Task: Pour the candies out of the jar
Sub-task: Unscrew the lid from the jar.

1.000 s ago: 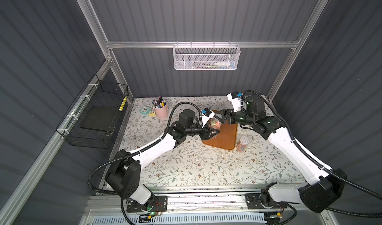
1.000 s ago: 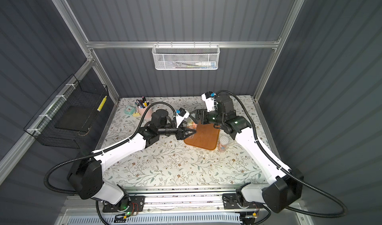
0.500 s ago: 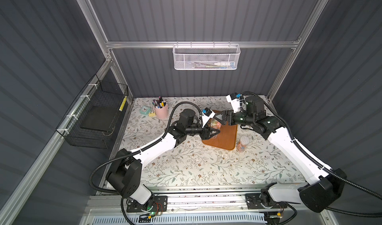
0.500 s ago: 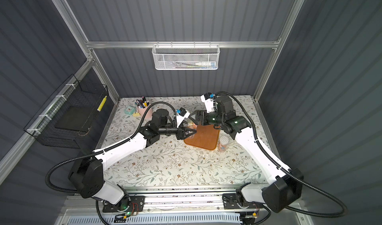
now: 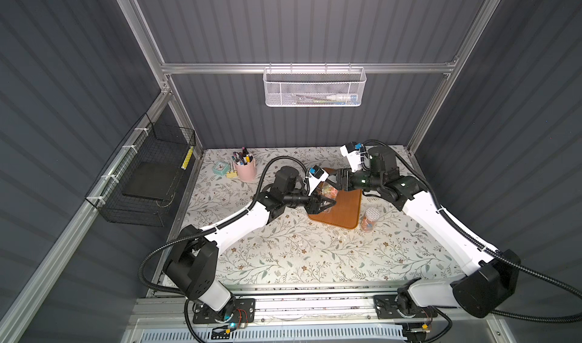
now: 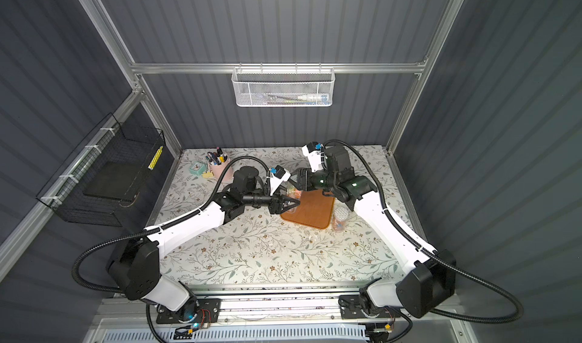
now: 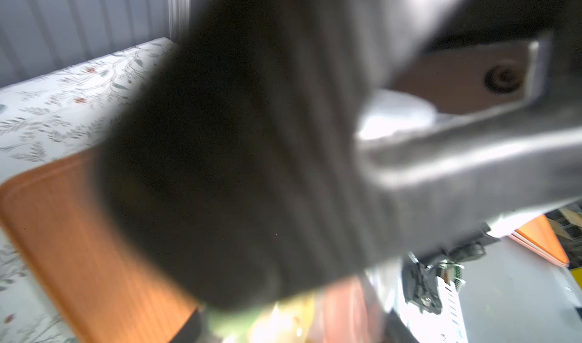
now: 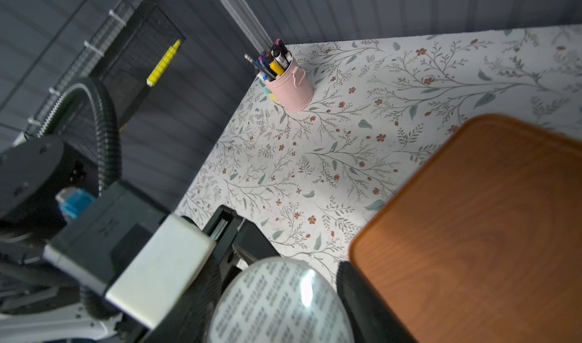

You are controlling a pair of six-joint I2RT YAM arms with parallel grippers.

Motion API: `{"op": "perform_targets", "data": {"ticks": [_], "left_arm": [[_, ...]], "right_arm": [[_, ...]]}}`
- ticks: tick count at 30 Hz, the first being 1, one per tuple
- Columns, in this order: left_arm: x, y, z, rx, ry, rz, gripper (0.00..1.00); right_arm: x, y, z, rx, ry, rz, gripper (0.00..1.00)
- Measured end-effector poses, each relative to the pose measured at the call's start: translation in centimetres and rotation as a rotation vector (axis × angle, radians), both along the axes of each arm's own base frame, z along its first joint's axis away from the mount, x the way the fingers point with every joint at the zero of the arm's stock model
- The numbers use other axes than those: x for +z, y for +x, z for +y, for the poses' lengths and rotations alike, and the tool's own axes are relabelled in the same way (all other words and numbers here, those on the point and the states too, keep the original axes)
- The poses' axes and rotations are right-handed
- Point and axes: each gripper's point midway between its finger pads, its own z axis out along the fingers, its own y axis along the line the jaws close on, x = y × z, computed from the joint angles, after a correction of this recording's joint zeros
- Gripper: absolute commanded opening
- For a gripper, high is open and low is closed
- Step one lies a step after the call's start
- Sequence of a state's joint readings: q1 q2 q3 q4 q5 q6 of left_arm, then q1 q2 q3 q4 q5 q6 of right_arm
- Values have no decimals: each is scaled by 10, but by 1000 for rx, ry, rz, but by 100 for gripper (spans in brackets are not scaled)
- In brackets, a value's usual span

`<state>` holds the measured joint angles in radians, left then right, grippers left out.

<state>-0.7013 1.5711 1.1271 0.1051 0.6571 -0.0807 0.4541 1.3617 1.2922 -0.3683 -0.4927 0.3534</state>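
Plainly, in both top views a small clear plastic jar [image 5: 327, 196] is seen held above a rounded orange-brown wooden tray [image 5: 346, 210], over the side nearer the left arm. It is clamped across its body by the left gripper [image 5: 324, 204], while the right gripper [image 5: 338, 182] is closing at its upper end. The small coloured candies [image 5: 329, 188] are made out inside only as an orange-pink blur. A second lidded jar [image 5: 370, 220] is seen standing on the floral table cover [image 5: 299, 256] just beside the tray. In the left wrist view most of the frame is blocked by a blurred dark shape, and little beyond the tray is shown. In the right wrist view a round silvery lid covered in small print [image 8: 277, 303] is seen between black fingers [image 8: 362, 303], so the lid is judged not yet removed. The jar is judged light, rigid and smooth-walled, so slipping is a risk. A firm hold across the body is best kept while the lid is worked at its rim, and the loose candies may be expected to tumble out together once the jar is tipped.
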Motion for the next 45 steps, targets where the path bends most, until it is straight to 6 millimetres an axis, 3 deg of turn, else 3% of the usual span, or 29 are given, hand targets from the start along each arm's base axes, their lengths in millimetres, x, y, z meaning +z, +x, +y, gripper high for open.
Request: {"op": "perform_targets", "data": {"ticks": [13, 15, 18, 21, 31, 45], "left_arm": [[29, -31, -2, -208, -107, 32, 0], [31, -33, -2, -218, -114, 33, 0], [30, -32, -1, -209, -108, 26, 0], [21, -25, -2, -160, -68, 13, 0], [0, 3, 5, 22, 45, -27, 0], [-9, 14, 10, 97, 96, -31, 0]], "right_arm": [[33, -36, 7, 347, 133, -131, 49], [36, -39, 8, 368, 142, -143, 57], [35, -38, 8, 364, 139, -140, 75], [34, -34, 8, 326, 120, -135, 78], [22, -12, -7, 133, 24, -111, 76], [6, -5, -7, 42, -76, -91, 75]]}}
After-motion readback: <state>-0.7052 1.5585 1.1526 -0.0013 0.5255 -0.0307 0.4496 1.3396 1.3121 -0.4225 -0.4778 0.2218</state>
